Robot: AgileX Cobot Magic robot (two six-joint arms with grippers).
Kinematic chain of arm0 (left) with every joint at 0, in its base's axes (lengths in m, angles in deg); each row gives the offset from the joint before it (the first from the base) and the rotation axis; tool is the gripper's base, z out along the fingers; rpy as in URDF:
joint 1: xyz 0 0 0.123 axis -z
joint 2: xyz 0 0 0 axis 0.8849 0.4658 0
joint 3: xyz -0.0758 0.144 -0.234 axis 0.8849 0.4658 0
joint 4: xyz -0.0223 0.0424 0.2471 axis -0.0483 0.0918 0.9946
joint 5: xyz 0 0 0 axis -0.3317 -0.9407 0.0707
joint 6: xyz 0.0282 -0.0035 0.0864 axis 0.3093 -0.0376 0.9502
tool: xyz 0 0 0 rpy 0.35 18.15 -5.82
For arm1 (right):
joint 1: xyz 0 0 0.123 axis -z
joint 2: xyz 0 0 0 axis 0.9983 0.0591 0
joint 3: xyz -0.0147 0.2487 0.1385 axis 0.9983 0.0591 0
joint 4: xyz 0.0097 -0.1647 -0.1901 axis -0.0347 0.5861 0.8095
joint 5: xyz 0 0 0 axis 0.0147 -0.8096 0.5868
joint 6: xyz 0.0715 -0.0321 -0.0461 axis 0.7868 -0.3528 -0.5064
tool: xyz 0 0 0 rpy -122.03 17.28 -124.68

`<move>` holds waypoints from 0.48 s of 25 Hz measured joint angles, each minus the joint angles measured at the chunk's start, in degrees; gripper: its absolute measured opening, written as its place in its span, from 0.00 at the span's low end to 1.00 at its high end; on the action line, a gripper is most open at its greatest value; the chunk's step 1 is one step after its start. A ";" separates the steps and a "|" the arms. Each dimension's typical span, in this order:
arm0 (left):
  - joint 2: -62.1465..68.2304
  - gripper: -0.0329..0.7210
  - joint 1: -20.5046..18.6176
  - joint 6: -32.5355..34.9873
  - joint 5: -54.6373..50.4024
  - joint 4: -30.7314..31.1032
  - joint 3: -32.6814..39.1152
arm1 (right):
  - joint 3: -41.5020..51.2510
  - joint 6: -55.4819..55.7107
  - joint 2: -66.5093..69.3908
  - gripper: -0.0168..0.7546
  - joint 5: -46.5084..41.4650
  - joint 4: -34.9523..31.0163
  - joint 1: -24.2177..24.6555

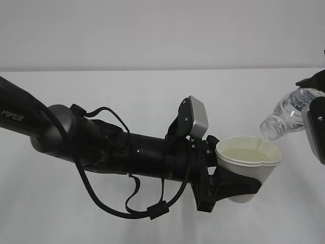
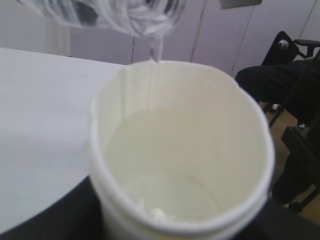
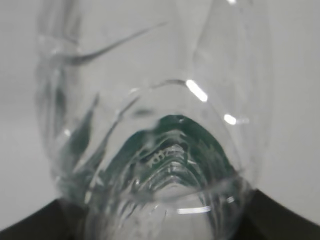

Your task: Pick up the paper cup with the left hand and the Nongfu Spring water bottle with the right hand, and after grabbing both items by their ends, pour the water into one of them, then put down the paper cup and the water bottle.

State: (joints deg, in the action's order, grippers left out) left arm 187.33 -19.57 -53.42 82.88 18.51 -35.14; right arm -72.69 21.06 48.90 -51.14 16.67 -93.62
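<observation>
From my end the left hand [image 1: 231, 185] has its fingers clamped on the paper cup [image 1: 247, 162], held up off the white counter [image 1: 152, 101]. Right hand [image 1: 317, 127] fingers grip the Nongfu Spring water bottle [image 1: 284, 117], tipped, thin stream [image 2: 156, 52] falling into the cup

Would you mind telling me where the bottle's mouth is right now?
In the exterior view, the bottle hangs tilted at the right edge, held by the right tool, its mouth just above the far rim of the cup gripped by the left tool.

White table [image 1: 101, 223], pale wall [image 1: 152, 30] — black chairs [image 2: 295, 75], wooden floor [image 2: 280, 135]
</observation>
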 joint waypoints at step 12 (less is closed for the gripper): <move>0.00 0.59 0.00 0.00 -0.12 -1.10 -0.62 | 0.00 4.38 0.00 0.55 0.39 0.00 0.00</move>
State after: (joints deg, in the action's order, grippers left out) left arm 187.33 -19.57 -53.42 82.76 17.41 -35.76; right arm -72.69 25.44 48.90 -50.75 16.67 -93.62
